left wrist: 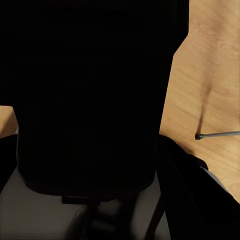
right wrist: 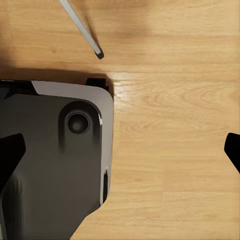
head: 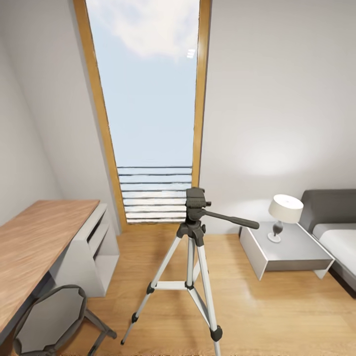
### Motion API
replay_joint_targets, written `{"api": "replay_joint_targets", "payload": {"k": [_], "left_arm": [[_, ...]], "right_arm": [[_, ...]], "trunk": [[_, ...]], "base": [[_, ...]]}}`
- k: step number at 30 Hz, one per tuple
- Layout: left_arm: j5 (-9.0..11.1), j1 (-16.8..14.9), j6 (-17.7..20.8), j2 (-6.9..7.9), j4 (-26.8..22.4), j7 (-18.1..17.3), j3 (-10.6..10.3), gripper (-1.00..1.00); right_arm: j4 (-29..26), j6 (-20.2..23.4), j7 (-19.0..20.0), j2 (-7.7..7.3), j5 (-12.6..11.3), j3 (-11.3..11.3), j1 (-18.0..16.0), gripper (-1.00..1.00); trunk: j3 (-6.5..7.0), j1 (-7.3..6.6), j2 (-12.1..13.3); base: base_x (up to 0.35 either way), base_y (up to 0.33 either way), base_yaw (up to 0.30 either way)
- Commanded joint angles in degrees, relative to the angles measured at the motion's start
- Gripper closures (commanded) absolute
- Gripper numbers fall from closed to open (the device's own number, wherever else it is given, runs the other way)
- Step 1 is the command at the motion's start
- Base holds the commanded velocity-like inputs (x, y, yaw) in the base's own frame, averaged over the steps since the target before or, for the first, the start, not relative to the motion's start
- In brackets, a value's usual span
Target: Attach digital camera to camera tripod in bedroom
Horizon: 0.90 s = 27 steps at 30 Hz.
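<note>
Head view: camera tripod (head: 192,257) stands on the wood floor before the window (head: 148,99), head plate bare, pan handle sticking right. Thin legs look light and tippy; I'd steady it by the black head, not the legs.

Left wrist: a dark mass fills my left pincer, possibly the digital camera; grip state unclear.

Right wrist: my right pincer (right wrist: 125,150) is spread wide, nothing in it, over the floor and my base (right wrist: 55,160).

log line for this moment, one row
place: bedroom | camera tripod standing ahead on wood floor, head bare | right gripper open over floor | left gripper unclear
</note>
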Motion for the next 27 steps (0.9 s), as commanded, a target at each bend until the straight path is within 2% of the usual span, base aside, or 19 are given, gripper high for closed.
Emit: {"api": "replay_joint_targets", "payload": {"k": [1,11,27], "left_arm": [[0.5,-0.1,-0.1,-0.02,0.1,-0.3,0.0,1.00],[0.5,-0.1,-0.1,-0.08,0.1,-0.3,0.0,1.00],[0.4,-0.1,-0.1,-0.09,0.1,-0.3,0.0,1.00]], "right_arm": [[0.2,-0.2,0.1,-0.05,0.5,-0.5,-0.1,-1.00],[0.2,-0.2,0.1,-0.05,0.5,-0.5,-0.1,-1.00],[0.2,-0.2,0.1,-0.05,0.5,-0.5,-0.1,-1.00]], "trunk": [[-0.22,0.03,-0.1],[-1.15,0.03,-0.1],[-2.63,0.03,-0.1]], "base": [[0.000,0.000,0.000],[-0.077,0.000,0.000],[-0.015,0.000,0.000]]}}
